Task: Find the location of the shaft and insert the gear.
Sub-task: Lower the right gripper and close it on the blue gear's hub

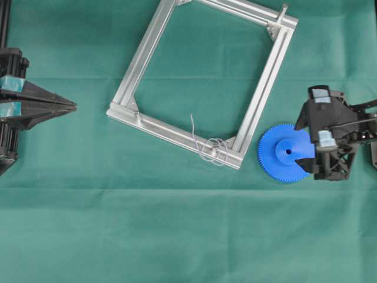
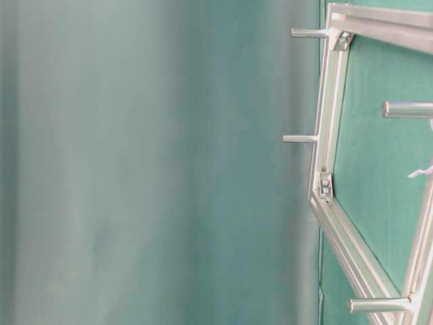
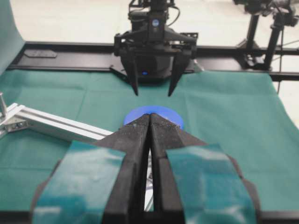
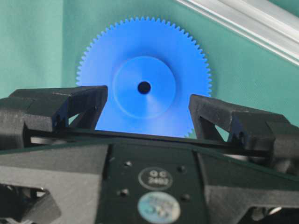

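Green cloth covers the table (image 1: 177, 236) from edge to edge, and on it I see the gear (image 1: 281, 154) lying flat, hub up, its small centre hole showing, just off the frame's (image 1: 147, 56) lower right corner. My right end effector (image 4: 145, 109) hangs over the gear's right side with its fingers (image 4: 70, 109) spread as wide as they go, one to each side of the hub, gripping nothing; from the wrist view I cannot tell whether they touch the disc. Loops of pale wire (image 1: 211, 148) lie over that same frame corner, just left of the gear; I take the shaft to be among them, but I cannot pick out the pin itself. The frame is an open aluminium square, tilted on the cloth, with a grey peg (image 1: 283, 13) standing at its far right corner. My left end effector (image 1: 70, 107) rests at the left edge, well apart from everything, fingers pressed together and holding nothing.
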Motion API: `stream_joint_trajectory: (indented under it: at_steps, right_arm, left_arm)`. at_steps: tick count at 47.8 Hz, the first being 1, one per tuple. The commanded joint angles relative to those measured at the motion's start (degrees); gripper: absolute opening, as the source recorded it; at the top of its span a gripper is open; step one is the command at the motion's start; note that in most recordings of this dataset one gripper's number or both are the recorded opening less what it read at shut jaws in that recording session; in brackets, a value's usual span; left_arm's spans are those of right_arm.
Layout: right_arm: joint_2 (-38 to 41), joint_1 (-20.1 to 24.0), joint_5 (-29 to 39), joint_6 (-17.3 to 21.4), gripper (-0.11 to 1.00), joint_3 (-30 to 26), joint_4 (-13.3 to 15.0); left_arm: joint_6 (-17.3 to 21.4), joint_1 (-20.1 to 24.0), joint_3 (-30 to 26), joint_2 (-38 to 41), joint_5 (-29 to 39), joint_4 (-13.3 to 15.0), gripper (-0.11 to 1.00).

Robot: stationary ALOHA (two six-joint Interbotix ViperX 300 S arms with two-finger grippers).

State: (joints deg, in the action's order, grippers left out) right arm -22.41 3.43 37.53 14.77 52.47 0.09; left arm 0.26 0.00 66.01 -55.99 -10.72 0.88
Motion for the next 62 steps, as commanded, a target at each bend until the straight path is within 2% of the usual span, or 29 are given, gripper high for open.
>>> stream_joint_trajectory:
  at_steps: [1,17,35,62]
  right_arm:
    - [1.4,0.4,-1.5,0.2,0.93,-0.7,0.1]
    - [5.9,0.5,-5.9,0.4,0.93,0.5,0.0]
    - [8.3,0.5,-12.7,4.7,0.93,4.0,0.1]
    - [11.4,0.5,-13.8,4.8,0.93,3.6,0.3]
  left_arm:
    - [-0.1,0.2,-1.5,0.2,-0.2,0.1,0.01]
    - [-0.1,0.2,-1.5,0.2,-0.3,0.2,0.00]
    - [-0.3,0.2,-1.4,0.2,-0.2,0.1,0.00]
    - [-0.4,0.2,-1.4,0.3,-0.2,0.1,0.01]
